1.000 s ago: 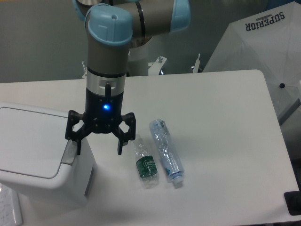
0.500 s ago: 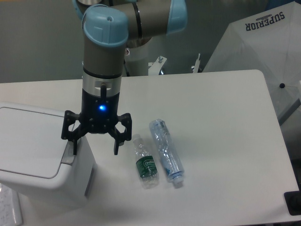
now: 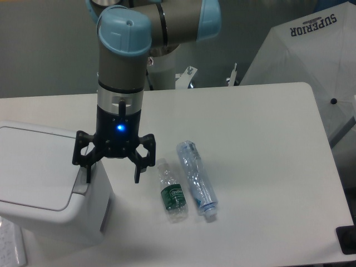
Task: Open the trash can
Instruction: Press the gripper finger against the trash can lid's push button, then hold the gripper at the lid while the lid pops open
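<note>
The trash can (image 3: 39,178) is a large boxy white bin at the left edge of the table, with a flat white lid and a grey push-button strip (image 3: 82,181) on its right edge. The lid lies flat and shut. My gripper (image 3: 112,175) points down with its fingers spread wide open and empty. The left fingertip (image 3: 88,175) is right at the grey strip, the right fingertip (image 3: 137,176) hangs over the table beside the bin.
Two clear plastic bottles lie on the white table right of the gripper: a small one with a green label (image 3: 171,192) and a longer crushed one (image 3: 196,179). A white open umbrella (image 3: 317,61) stands at the right. A dark object (image 3: 346,239) sits at the bottom right corner.
The gripper moved slightly left toward the bin's button strip between one second and half a second ago. Since then nothing has visibly moved.
</note>
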You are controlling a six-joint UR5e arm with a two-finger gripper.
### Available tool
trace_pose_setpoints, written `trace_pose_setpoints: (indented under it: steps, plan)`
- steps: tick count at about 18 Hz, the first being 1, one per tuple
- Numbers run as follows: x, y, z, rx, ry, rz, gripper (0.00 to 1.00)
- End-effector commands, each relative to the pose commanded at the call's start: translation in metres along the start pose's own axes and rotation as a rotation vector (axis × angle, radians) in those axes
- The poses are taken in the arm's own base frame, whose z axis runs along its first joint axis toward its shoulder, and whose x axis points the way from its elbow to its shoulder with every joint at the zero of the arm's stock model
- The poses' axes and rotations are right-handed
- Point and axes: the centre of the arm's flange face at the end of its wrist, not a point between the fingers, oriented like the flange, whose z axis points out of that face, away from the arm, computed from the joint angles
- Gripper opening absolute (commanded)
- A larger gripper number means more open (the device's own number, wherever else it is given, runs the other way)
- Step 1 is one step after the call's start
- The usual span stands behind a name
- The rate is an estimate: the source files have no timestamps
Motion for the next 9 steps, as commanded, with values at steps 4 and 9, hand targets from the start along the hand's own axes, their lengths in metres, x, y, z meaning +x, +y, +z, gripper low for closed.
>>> trace_pose_setpoints:
  steps: [4,9]
  plan:
    - [0.0005,0.0007,0.0018,-0.003,0.001,-0.001,1.0]
    - [-0.0005,0.0029,0.0054,-0.012,0.001,-0.005,1.0]
